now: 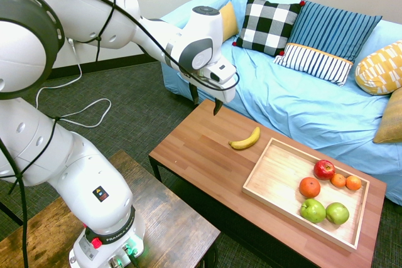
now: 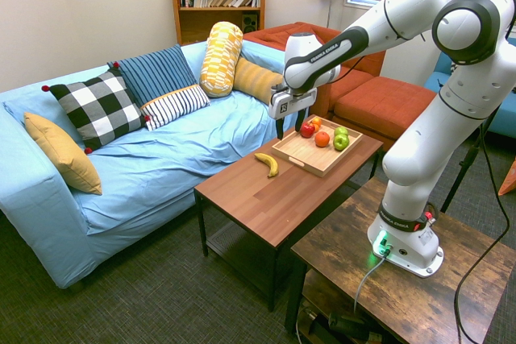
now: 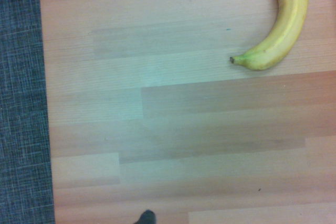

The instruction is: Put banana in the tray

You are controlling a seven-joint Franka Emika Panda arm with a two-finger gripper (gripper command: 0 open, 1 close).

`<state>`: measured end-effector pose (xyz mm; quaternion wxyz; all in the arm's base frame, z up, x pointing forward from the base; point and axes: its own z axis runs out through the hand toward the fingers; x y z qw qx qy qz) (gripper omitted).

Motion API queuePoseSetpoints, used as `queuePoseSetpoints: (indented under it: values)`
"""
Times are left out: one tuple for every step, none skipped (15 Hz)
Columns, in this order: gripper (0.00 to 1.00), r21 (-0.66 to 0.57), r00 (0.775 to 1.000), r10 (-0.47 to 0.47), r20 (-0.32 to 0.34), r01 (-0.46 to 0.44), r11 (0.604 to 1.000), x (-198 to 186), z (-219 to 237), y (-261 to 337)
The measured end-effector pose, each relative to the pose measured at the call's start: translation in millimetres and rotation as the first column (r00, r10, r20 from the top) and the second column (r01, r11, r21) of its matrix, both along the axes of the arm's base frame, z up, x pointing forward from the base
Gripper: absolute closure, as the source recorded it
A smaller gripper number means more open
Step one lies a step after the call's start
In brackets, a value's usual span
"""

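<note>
The yellow banana [image 1: 245,139] [image 2: 268,163] lies on the reddish-brown table [image 1: 201,161], just outside the far-left corner of the light wooden tray [image 1: 271,180] [image 2: 297,155]. In the wrist view part of the banana [image 3: 281,30] shows against the table boards. My gripper [image 1: 205,100] [image 2: 289,127] hangs open above the table's left end, well above and off to one side of the banana, with nothing between its fingers.
Inside the tray lie a red apple [image 1: 324,169], two green apples [image 1: 313,210], an orange [image 1: 309,187] and two small orange fruits [image 1: 345,181]. A blue sofa [image 1: 301,105] with cushions runs along the table's far side. A darker wooden table [image 1: 157,224] stands beside it.
</note>
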<state>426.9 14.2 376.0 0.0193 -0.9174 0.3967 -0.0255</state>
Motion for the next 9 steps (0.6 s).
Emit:
queuePoseSetpoints:
  values:
    - [0.00, 0.000, 1.000, 0.001, -0.001, -0.001, 1.000, 1, 0, 0]
    - [0.00, -0.003, 1.000, 0.002, -0.004, -0.002, 1.000, 1, -2, 0]
    - [0.00, -0.004, 1.000, -0.002, -0.004, 0.002, 1.000, 2, -3, -3]
    - [0.00, -0.007, 1.000, -0.010, -0.001, 0.010, 1.000, 4, -4, -7]
    - [0.00, -0.012, 1.000, -0.025, 0.006, 0.025, 1.000, 9, -5, -14]
    - [0.00, -0.020, 0.999, -0.046, 0.026, 0.047, 0.999, 17, -8, -22]
    - [0.00, -0.030, 0.996, -0.073, 0.047, 0.074, 0.997, 29, -15, -28]
    - [0.00, -0.036, 0.994, -0.094, 0.058, 0.096, 0.995, 44, -30, -32]
    - [0.00, -0.041, 0.992, -0.109, 0.059, 0.111, 0.993, 59, -48, -33]
